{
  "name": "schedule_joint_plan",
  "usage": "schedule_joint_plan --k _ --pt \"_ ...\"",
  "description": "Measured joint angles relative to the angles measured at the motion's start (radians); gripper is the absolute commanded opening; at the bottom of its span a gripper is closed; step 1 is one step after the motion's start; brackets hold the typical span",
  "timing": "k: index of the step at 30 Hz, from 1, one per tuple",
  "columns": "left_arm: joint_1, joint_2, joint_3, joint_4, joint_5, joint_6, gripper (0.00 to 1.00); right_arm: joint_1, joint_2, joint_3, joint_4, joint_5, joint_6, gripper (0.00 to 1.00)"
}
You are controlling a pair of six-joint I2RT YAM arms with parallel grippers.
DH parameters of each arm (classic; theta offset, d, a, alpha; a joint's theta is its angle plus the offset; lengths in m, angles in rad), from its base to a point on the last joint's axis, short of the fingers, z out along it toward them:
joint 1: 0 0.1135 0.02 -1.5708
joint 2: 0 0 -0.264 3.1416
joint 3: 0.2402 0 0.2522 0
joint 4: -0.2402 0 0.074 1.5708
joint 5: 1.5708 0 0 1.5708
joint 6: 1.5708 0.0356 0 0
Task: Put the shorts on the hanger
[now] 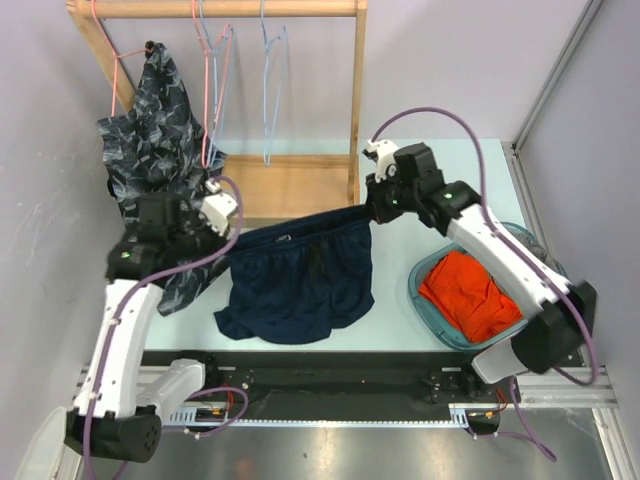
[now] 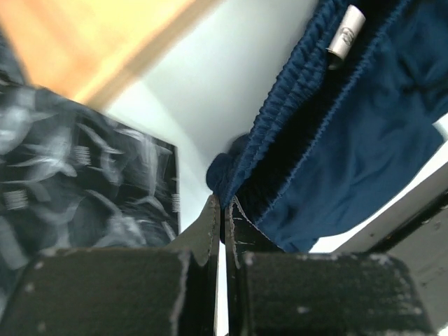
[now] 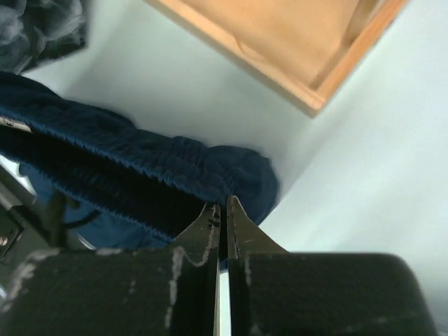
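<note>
- Top external view: the plain dark navy-blue fabric shorts (image 1: 300, 285) are hanging by the elastic waistband, stretched between the left gripper (image 1: 226, 218) and the right gripper (image 1: 374, 207), with the legs trailing on the pale table (image 1: 450, 160); the thin light-blue triangular hanger (image 1: 268, 95) is hanging on the wooden rack (image 1: 300, 190) beyond them, apart from the cloth; the main risk is probably the waistband slipping out of one pinch on the way up, or the left arm snagging the pink hangers (image 1: 210, 90) or the dark leaf-printed garment (image 1: 150, 130) just beside it; a crumpled orange garment (image 1: 468, 295) is lying in the teal basket (image 1: 420, 300).
- Left wrist view: only a bunched corner of the shorts (image 2: 336, 140) is sitting at the tips of the left gripper (image 2: 224, 206), so a sideways tug could be pulling it free; the jaws are standing almost together, pinching that corner; the small white label (image 2: 346, 31) is showing inside the waistband.
- Right wrist view: the same thin hold is a worry here; the right gripper (image 3: 224, 208) is nearly closed, clamping the gathered end of the shorts (image 3: 140, 175) above the table.
</note>
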Motion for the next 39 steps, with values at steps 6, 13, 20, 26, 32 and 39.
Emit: schedule_joint_plan --k 6,13,20,26,32,39 --pt "-0.076 0.018 -0.293 0.18 -0.06 0.021 0.0 0.019 0.07 -0.203 0.127 -0.017 0.077 0.0" --pt "-0.143 0.212 -0.422 0.321 -0.157 0.005 0.0 0.052 0.167 -0.275 0.257 -0.016 0.108 0.09" --pt "-0.143 0.359 -0.424 0.392 -0.197 -0.021 0.22 0.042 0.245 -0.283 0.274 -0.022 0.09 0.31" --pt "-0.143 0.22 -0.424 0.312 -0.144 0.023 0.59 0.038 0.22 -0.283 0.224 -0.061 0.042 0.7" --pt "-0.143 -0.041 -0.345 0.114 -0.065 0.099 0.75 0.066 0.073 -0.284 0.154 -0.089 -0.009 1.0" --pt "-0.143 -0.089 0.016 -0.07 -0.019 0.055 0.75 0.023 -0.14 -0.282 0.135 -0.096 -0.026 1.0"
